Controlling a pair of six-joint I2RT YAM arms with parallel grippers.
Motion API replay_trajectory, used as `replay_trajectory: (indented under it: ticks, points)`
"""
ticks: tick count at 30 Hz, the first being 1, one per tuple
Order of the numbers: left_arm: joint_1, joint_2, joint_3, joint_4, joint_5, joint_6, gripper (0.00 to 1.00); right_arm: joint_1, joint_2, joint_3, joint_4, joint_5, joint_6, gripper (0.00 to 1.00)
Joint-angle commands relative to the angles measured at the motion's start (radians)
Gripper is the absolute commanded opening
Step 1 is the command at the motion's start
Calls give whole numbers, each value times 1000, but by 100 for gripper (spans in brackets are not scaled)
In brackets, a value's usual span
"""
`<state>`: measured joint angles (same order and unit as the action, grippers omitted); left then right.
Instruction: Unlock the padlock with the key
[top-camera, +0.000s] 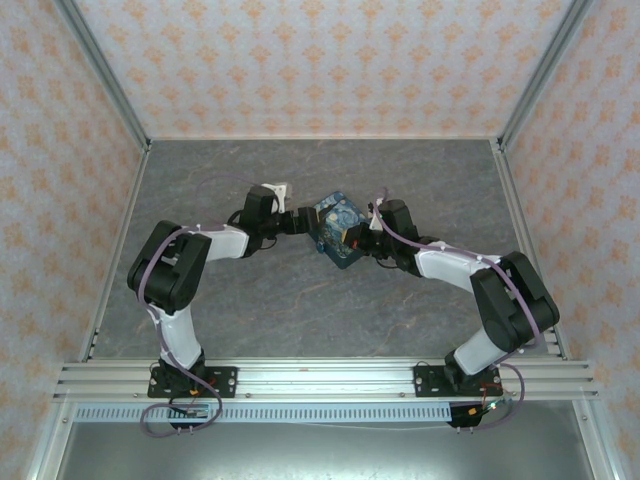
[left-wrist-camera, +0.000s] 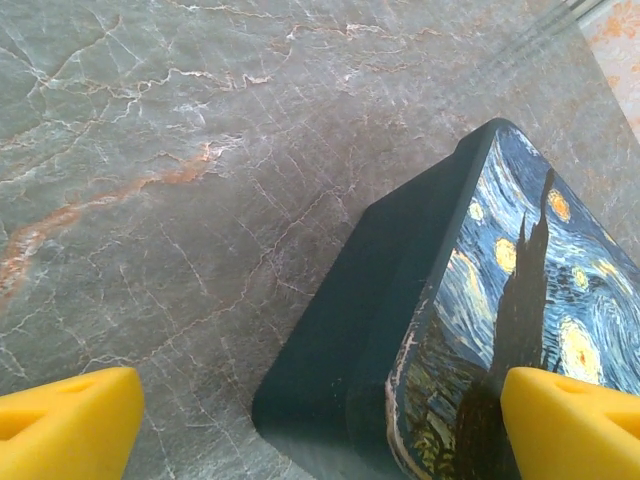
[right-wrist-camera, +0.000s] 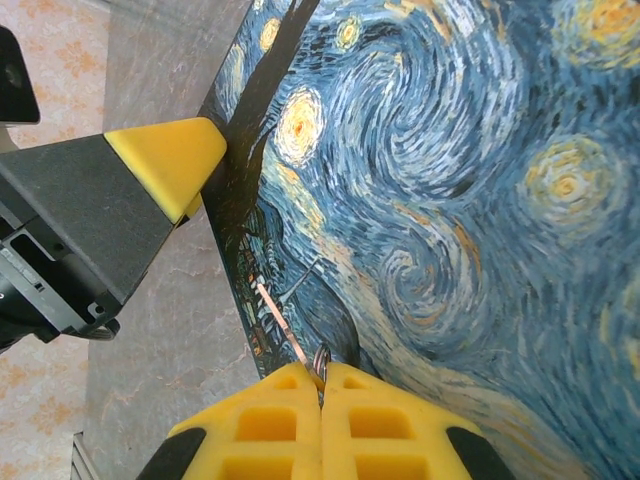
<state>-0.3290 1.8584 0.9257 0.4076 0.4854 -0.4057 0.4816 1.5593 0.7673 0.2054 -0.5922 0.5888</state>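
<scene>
My right gripper is shut on the key. The key's thin metal blade and small ring stick out from between the yellow pads and lie against the painted lid of the starry-night tin. The tin sits tilted between the two arms at the table's middle. My left gripper is open wide around the tin's near corner. Its right finger rests at the painted lid, and its left finger stands apart from the dark side wall. The padlock hangs on the tin's side.
The grey marble tabletop is bounded by patterned walls on three sides, with a metal rail along the near edge. The two grippers sit close on either side of the tin.
</scene>
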Motion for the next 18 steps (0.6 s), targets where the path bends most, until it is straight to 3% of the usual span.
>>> replay_trajectory:
  ticks: [1,10,18]
  points:
    - [5,-21,-60,-88,-30,48,91,3,-12,-15,-106,12,-23,0]
    - [1,-131,-236,-55,-28,33,91,7,-43,-55,-103,-34,3,0]
    - [-2,-252,-337,-46,-37,3,91,77,-61,-118,-66,-36,57,0]
